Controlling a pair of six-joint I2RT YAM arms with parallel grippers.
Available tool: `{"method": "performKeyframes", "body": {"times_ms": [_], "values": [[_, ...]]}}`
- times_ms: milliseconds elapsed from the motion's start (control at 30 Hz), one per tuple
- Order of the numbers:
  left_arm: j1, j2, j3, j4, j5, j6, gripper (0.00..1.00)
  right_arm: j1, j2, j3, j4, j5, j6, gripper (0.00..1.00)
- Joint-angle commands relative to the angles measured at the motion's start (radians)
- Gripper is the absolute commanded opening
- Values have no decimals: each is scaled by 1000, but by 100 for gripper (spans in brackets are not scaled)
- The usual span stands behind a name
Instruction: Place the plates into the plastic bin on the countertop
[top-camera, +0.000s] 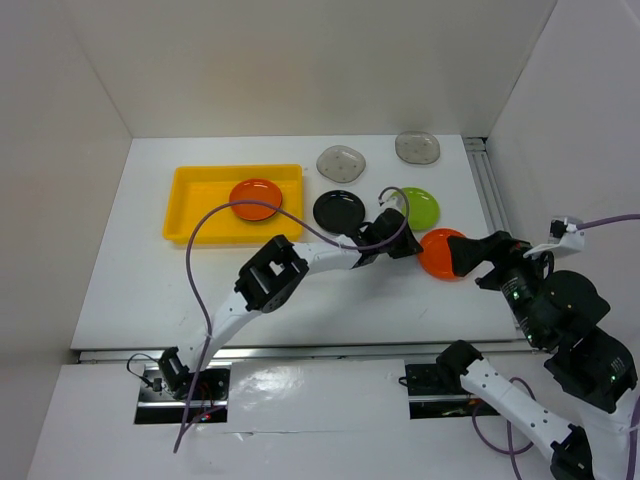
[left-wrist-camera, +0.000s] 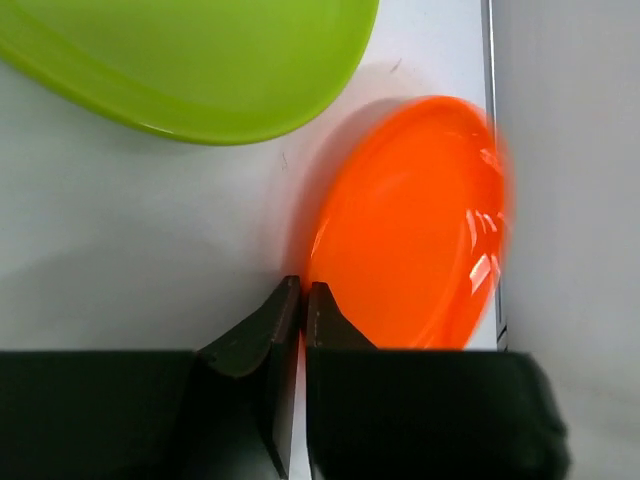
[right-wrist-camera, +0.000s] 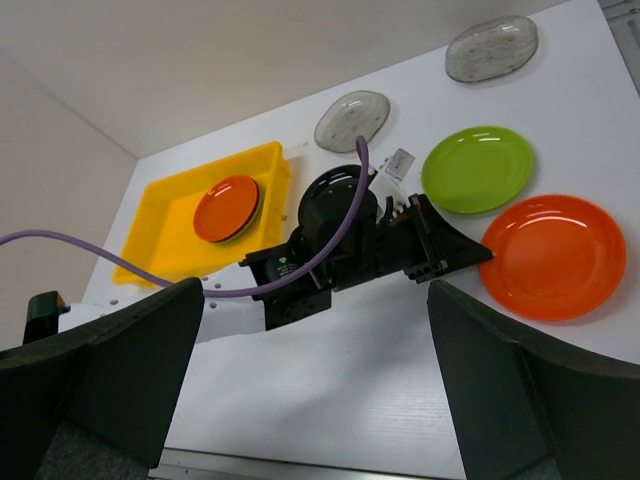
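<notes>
Above the white-walled countertop (top-camera: 150, 290), left end effector (left-wrist-camera: 302, 300) is closed on the rim of an orange plate, right end effector (right-wrist-camera: 315, 295) wide open and empty.

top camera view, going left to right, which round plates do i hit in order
orange plate lying in the yellow bin → black plate → lime-green plate → second orange plate, outside the bin
</notes>
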Motion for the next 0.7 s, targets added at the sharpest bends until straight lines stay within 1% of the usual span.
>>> {"method": "performKeyframes", "body": {"times_ms": [0, 100, 200, 267, 300, 333, 400, 433, 467, 500, 533, 567, 600, 633, 667], "values": [[4, 40, 15, -84, -11, 10, 13, -14, -29, -20, 1, -24, 4, 100], [4, 40, 27, -69, 20, 30, 0, -14, -30, -30, 1, -24, 4, 100], [4, -47, -10, -46, 55, 39, 0, -14, -30, -30, 1, -24, 4, 100], [4, -124, -86, -58, 65, 39, 0, -14, -30, -18, 1, -24, 4, 100], [4, -170, -119, -72, 46, 39, 0, -14, -19, -7, 1, -24, -6, 100], [4, -269, -148, -89, 36, 39, 0, -14, -19, -7, 1, -13, -6, 100], [30, -366, -215, -182, -7, 39, 0, -14, -10, -7, 13, -4, -6, 100], [42, -455, -228, -222, -27, 39, 0, -14, -10, -22, 13, -4, -6, 100], [56, -498, -251, -266, -65, 39, 0, -14, -10, -46, 38, -4, -6, 100], [94, -540, -266, -341, -89, 39, 0, -14, 0, -62, 52, -4, -6, 100], [116, -584, -286, -369, -116, 39, 0, -14, 0, -83, 70, -4, -6, 100], [140, -671, -342, -391, -141, 39, 0, -14, 15, -144, 126, -4, -6, 100], [171, -716, -378, -391, -141, 39, 0, -14, 24, -177, 159, -4, -6, 100], [240, -756, -412, -391, -141, 48, 0, -14, 62, -207, 190, -4, -15, 100], [275, -826, -465, -409, -141, 48, 0, -4, 90, -264, 252, -18, -15, 100]]}}
